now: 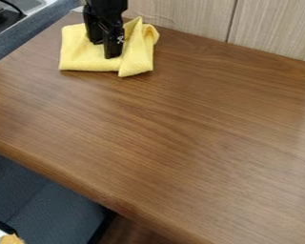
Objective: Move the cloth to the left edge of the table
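Saw the cloth (131, 56) rumpled under the gripper (104, 51), near the far left corner of the table (180, 128) — couldn't tell clenched jaws from released. Risked slipping free through too shallow a pinch, or overshooting the left edge (35, 39) through too long a pull.

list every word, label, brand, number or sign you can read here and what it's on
Small white marking on the black robot gripper: too small and blurred to read.
Folded yellow cloth: no readable text.
Brown wood-grain table: no readable text.
Pale wood-grain panels behind the table: no readable text.
So there are no legible words or numbers to quote.
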Robot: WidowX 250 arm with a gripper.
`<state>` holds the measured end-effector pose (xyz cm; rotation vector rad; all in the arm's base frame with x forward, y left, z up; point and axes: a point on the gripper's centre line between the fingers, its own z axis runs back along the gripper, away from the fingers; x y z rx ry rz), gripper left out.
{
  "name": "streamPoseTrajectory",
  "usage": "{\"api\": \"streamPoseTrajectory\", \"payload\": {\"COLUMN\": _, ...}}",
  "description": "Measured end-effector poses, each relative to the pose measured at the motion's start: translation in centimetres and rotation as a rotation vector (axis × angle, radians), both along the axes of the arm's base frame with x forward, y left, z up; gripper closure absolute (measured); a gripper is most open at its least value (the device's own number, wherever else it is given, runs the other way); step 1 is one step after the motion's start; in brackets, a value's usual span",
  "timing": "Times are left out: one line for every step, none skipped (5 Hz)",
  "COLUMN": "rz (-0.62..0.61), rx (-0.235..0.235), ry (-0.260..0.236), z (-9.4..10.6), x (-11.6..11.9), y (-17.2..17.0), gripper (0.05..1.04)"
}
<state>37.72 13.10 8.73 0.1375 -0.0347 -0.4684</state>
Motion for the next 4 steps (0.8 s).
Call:
{"api": "streamPoseTrajectory", "payload": {"rz": -0.008, "rx": -0.021, "ry": 0.004, "z": 0.8, "x": 0.2, "y": -0.3, "gripper": 0.084}}
{"api": "streamPoseTrajectory", "payload": {"rz": -0.013, "rx": -0.037, "ry": -0.025, "z": 3.5, "x": 0.2, "y": -0.9, "gripper": 0.083}}
{"api": "streamPoseTrajectory", "payload": {"rz": -0.009, "rx": -0.033, "ry": -0.085, "z": 7.0, "x": -0.2, "y": -1.2, "gripper": 0.083}}
{"api": "streamPoseTrajectory", "payload": {"rz": 0.000, "rx": -0.026, "ry": -0.148, "z": 9.3, "x": -0.5, "y": -1.4, "gripper": 0.083}}
